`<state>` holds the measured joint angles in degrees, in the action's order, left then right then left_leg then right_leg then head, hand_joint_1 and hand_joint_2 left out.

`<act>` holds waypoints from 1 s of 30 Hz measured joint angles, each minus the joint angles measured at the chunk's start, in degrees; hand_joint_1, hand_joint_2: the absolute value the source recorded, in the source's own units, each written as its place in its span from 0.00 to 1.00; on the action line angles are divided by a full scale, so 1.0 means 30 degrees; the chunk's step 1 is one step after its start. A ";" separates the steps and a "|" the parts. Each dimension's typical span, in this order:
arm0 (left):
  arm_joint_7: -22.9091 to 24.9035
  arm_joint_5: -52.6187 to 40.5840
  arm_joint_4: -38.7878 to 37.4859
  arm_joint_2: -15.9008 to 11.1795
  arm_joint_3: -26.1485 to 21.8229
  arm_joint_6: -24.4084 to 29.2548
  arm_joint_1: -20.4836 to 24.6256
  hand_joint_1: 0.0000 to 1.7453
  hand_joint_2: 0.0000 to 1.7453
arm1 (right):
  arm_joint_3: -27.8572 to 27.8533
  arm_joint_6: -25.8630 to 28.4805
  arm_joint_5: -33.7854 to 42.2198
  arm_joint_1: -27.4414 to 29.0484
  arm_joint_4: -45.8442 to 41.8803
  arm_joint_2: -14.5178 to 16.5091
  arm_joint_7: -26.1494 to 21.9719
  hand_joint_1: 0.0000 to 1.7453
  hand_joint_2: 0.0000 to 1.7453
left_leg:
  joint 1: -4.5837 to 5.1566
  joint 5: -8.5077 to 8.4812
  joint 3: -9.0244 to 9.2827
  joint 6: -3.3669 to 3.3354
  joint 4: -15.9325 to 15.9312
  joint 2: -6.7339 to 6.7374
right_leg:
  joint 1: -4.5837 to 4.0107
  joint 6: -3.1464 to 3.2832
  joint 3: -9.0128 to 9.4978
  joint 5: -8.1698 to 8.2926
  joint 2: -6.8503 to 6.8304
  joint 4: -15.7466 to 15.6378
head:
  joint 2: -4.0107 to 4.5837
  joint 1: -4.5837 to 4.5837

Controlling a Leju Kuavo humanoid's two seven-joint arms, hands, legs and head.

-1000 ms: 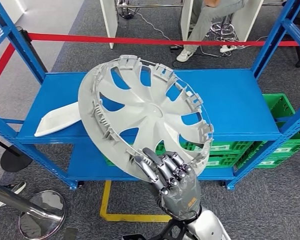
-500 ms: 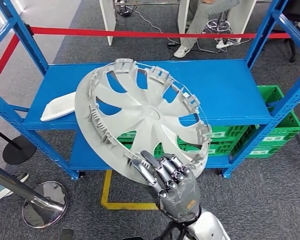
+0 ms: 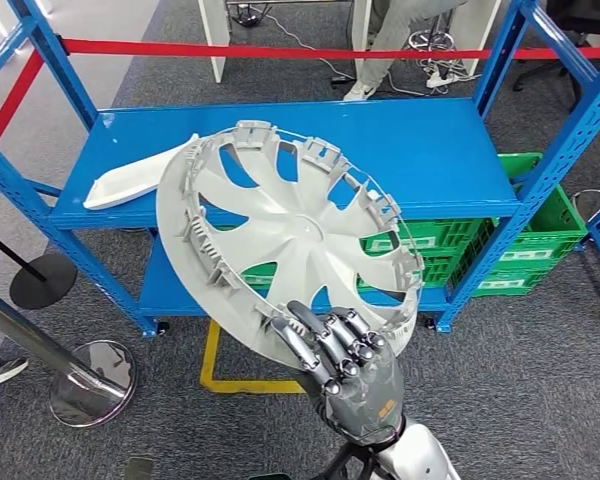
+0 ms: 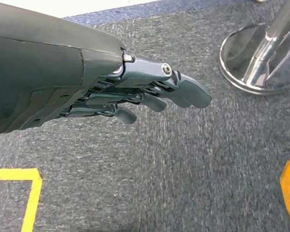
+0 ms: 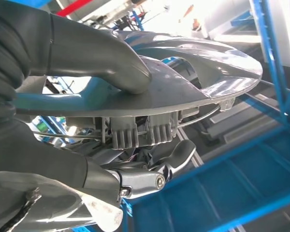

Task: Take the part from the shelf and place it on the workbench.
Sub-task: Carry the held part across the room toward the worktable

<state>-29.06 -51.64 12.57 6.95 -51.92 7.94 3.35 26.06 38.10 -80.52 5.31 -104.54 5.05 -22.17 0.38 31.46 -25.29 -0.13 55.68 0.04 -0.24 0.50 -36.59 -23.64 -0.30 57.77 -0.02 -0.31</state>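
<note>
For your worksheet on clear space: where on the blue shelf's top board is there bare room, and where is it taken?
The shelf board is bare from the wheel cover, gripped by the right hand, to the right uprights. The left end holds a white part.

metallic grey right hand (image 3: 350, 372) with dark segmented fingers, small orange marking, glossy silver forearm.

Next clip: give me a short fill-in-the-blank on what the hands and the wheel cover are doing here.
1. The wheel cover is held by the robot's ____ hand.
2. The left hand hangs over grey ____, holding nothing.
3. The crates behind the shelf are ____ in colour.
4. A flat white part lies on the shelf's ____ level.

Missing words: right; carpet; green; upper
</note>
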 joint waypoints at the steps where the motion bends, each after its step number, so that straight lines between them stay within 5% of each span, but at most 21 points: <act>1: -0.0015 -0.0005 0.0000 0.0002 -0.0004 0.0015 0.0005 0.00 1.00 | -0.0016 0.0000 0.0097 -0.0005 -0.0016 0.0000 -0.0035 1.00 1.00 | 0.0048 -0.0043 0.0044 -0.0065 -0.0254 0.0003 | 0.0018 -0.0119 -0.0035 0.0207 -0.0011 -0.0066 | 0.0000 -0.0007; 3: -0.0031 0.0016 -0.0004 0.0035 -0.0026 0.0038 0.0002 0.00 1.00 | -0.0044 0.0000 0.0262 -0.0046 -0.0024 0.0000 -0.0024 1.00 1.00 | 0.0040 -0.0519 -0.0259 -0.0254 -0.0397 0.0058 | 0.0046 -0.0355 -0.0208 0.0292 0.0009 -0.0089 | 0.0000 -0.0038; 4: -0.0031 0.0033 -0.0005 0.0047 -0.0044 0.0040 0.0014 0.00 1.00 | -0.0051 0.0000 0.0310 -0.0074 -0.0018 0.0000 0.0009 1.00 1.00 | 0.0010 -0.0805 -0.0464 -0.0370 -0.0487 0.0099 | 0.0053 -0.0445 -0.0419 -0.0185 0.0037 0.0215 | 0.0000 -0.0001; 7: -0.0031 0.0073 -0.0007 0.0062 -0.0159 0.0036 0.0042 0.00 1.00 | -0.0060 0.0000 0.0302 -0.0120 0.0015 0.0000 0.0053 1.00 1.00 | 0.0011 -0.1619 -0.1371 -0.0557 -0.0522 0.0182 | 0.0136 -0.0646 -0.1292 -0.2980 0.0073 0.3247 | 0.0000 0.0086; 8: -0.0031 0.0076 -0.0007 0.0064 -0.0197 0.0016 0.0035 0.00 1.00 | -0.0060 0.0000 0.0277 -0.0125 0.0040 0.0000 0.0073 1.00 1.00 | 0.0030 -0.1879 -0.1727 -0.0545 -0.0484 0.0203 | 0.0152 -0.0705 -0.1430 -0.3464 0.0069 0.4457 | 0.0002 0.0084; 10: -0.0031 0.0067 -0.0007 0.0046 -0.0242 -0.0090 0.0032 0.00 1.00 | -0.0056 0.0000 0.0133 -0.0152 0.0137 0.0000 0.0266 1.00 1.00 | 0.0047 -0.2385 -0.2498 -0.0484 -0.0362 0.0239 | 0.0179 -0.0778 -0.1005 -0.3042 0.0066 0.5469 | 0.0002 0.0086; 12: -0.0044 0.0042 -0.0007 -0.0006 -0.0284 -0.0228 0.0043 0.00 1.00 | -0.0035 0.0000 -0.0075 -0.0259 0.0250 0.0000 0.0638 1.00 1.00 | 0.0054 -0.2792 -0.3172 -0.0364 -0.0152 0.0230 | 0.0254 -0.0802 0.0691 -0.2143 0.0064 0.3874 | 0.0000 0.0084; 14: -0.0131 -0.0024 -0.0007 -0.0082 -0.0315 -0.0343 0.0041 0.00 1.00 | 0.0027 0.0000 -0.0265 -0.0433 0.0304 0.0000 0.1084 1.00 1.00 | 0.0098 -0.3124 -0.3641 -0.0200 0.0150 0.0202 | 0.0282 -0.0737 0.3004 -0.2533 0.0086 0.0844 | 0.0000 0.0075; 16: -0.0257 -0.0140 -0.0007 -0.0157 -0.0326 -0.0450 0.0026 0.00 1.00 | 0.0094 0.0000 -0.0459 -0.0529 0.0319 0.0000 0.1471 1.00 1.00 | 0.0085 -0.3498 -0.3887 -0.0024 0.0294 0.0196 | 0.0176 -0.0549 0.3966 -0.3086 0.0113 -0.0832 | 0.0000 0.0071; 17: -0.0295 -0.0204 -0.0007 -0.0197 -0.0332 -0.0496 0.0005 0.00 1.00 | 0.0116 0.0000 -0.0534 -0.0542 0.0324 0.0000 0.1599 1.00 1.00 | 0.0044 -0.3686 -0.3966 0.0069 0.0283 0.0192 | 0.0144 -0.0376 0.3802 -0.3022 0.0099 -0.0891 | 0.0002 0.0076; 19: -0.0341 -0.0310 -0.0009 -0.0239 -0.0337 -0.0569 -0.0045 0.00 1.00 | 0.0157 0.0000 -0.0627 -0.0554 0.0326 0.0000 0.1778 1.00 1.00 | -0.0054 -0.3153 -0.4231 0.0287 0.0629 0.0149 | 0.0131 -0.0006 0.3367 -0.2639 0.0030 -0.0866 | 0.0004 0.0069; 21: -0.0386 -0.0445 -0.0013 -0.0229 -0.0339 -0.0621 -0.0086 0.00 1.00 | 0.0206 0.0000 -0.0643 -0.0585 0.0326 0.0000 0.1938 1.00 1.00 | -0.0131 -0.1257 -0.4714 0.0487 0.2322 0.0114 | 0.0139 0.0269 0.2941 -0.2171 -0.0023 -0.0861 | 0.0005 -0.0007; 23: -0.0445 -0.0605 -0.0015 -0.0217 -0.0333 -0.0652 -0.0074 0.00 1.00 | 0.0251 0.0000 -0.0649 -0.0582 0.0326 0.0000 0.2078 1.00 1.00 | -0.0178 0.0457 -0.5161 0.0591 0.4946 0.0110 | 0.0093 0.0324 0.2437 -0.1700 -0.0038 -0.0794 | 0.0007 -0.0060; 24: -0.0461 -0.0696 -0.0015 -0.0220 -0.0326 -0.0654 -0.0059 0.00 1.00 | 0.0260 0.0000 -0.0670 -0.0569 0.0326 0.0000 0.2144 1.00 1.00 | -0.0188 0.0701 -0.5141 0.0600 0.5852 0.0106 | 0.0073 0.0323 0.2121 -0.1485 -0.0045 -0.0728 | 0.0007 -0.0051; 26: -0.0468 -0.0891 -0.0015 -0.0224 -0.0310 -0.0648 -0.0037 0.00 1.00 | 0.0266 -0.0002 -0.0751 -0.0508 0.0324 0.0000 0.2323 1.00 1.00 | -0.0189 0.0064 -0.4250 0.0551 0.5690 0.0094 | 0.0059 0.0277 0.1495 -0.1152 -0.0046 -0.0536 | 0.0007 -0.0056; 28: -0.0466 -0.1126 -0.0015 -0.0222 -0.0290 -0.0638 0.0014 0.00 1.00 | 0.0251 -0.0002 -0.0853 -0.0400 0.0279 0.0000 0.2527 1.00 1.00 | -0.0175 -0.0663 -0.2289 0.0407 0.3140 0.0053 | 0.0040 0.0168 0.1001 -0.0892 -0.0026 -0.0336 | 0.0007 -0.0060; 30: -0.0427 -0.1375 -0.0015 -0.0220 -0.0261 -0.0607 0.0105 0.00 1.00 | 0.0217 0.0000 -0.0945 -0.0295 0.0151 0.0000 0.2705 1.00 1.00 | -0.0122 -0.0577 -0.0680 0.0226 0.0606 -0.0008 | 0.0008 -0.0029 0.0699 -0.0597 -0.0024 -0.0235 | 0.0007 -0.0040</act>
<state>-30.34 -55.77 12.52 6.28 -52.70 6.12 3.66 26.71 38.10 -83.36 4.42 -104.08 5.05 -14.05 0.01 29.72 -27.33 0.54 57.50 0.02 -0.22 0.41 -34.49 -25.43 -0.37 57.06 0.00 -0.43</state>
